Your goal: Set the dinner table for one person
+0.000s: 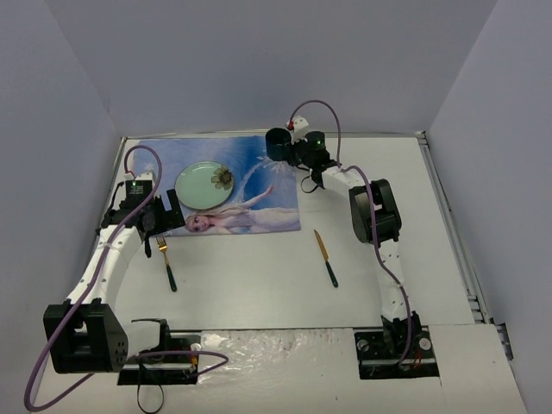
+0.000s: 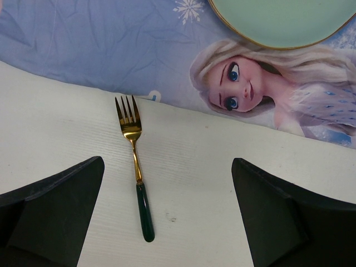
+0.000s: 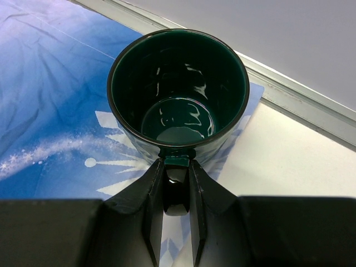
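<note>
The white dinner table [image 1: 259, 285] carries a blue princess placemat [image 1: 259, 177] at the back left, with a pale green plate [image 1: 204, 185] on it. A gold fork with a dark green handle [image 1: 166, 263] lies on the table in front of the mat's left end, tines toward it. My left gripper [image 2: 167, 211] hangs open above the fork [image 2: 135, 161], which lies nearer the left finger, untouched. My right gripper [image 3: 177, 178] is shut on the handle of a dark green mug [image 3: 178, 83] at the placemat's far right corner [image 3: 50, 83]; whether the mug rests on it I cannot tell.
A gold knife with a dark handle [image 1: 326, 258] lies on the bare table right of the placemat. A metal edge rail [image 3: 295, 94] runs just behind the mug. Grey walls enclose the table on three sides.
</note>
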`<state>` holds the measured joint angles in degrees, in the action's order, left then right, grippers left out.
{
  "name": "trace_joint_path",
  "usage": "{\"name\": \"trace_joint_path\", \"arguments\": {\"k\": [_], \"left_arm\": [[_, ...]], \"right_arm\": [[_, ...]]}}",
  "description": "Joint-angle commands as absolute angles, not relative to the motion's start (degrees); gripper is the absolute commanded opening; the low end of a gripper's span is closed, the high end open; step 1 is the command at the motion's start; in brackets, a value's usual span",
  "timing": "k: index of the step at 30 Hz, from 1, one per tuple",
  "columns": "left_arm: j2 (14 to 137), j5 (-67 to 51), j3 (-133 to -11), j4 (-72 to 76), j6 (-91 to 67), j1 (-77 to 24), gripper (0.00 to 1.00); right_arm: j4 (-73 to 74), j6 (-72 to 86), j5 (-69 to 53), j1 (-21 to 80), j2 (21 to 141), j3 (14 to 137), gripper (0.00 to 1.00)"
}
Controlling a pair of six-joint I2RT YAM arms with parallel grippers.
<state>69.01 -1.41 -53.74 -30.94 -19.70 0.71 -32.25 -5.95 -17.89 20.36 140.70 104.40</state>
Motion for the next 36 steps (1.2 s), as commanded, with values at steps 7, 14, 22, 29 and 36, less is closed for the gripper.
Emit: {"name": "trace_joint_path", "arguments": {"k": [7,14,22,29,36], "left_arm": [[69.0,-0.6,-54.9,-28.9,-18.8,0.6,0.97],[68.9,-0.5,-54.8,-29.2,-19.1,0.6,0.97],[68.9,0.7,-54.8,-30.0,-20.5,0.6,0.97],[69.2,4.0,-54.4,-34.5,-26.6,0.6,0.97],[67.8,4.4,-47.0,-36.7,-36.5,0.6,0.97]], "right_arm": [[-40.5,-7.6,-18.2,20.4,135.3,102.3,0.18],[-40.8,-7.0,-17.9,20.1,131.1,99.0,0.67],[-35.1,-4.4,-10.6,20.0,117.4,90.0,0.87],[-28.9,5.8,-6.8,20.2,102.8,75.7,1.0],[-33.2,11.1,-5.7,20.6,94.2,64.1,1.0]]}}
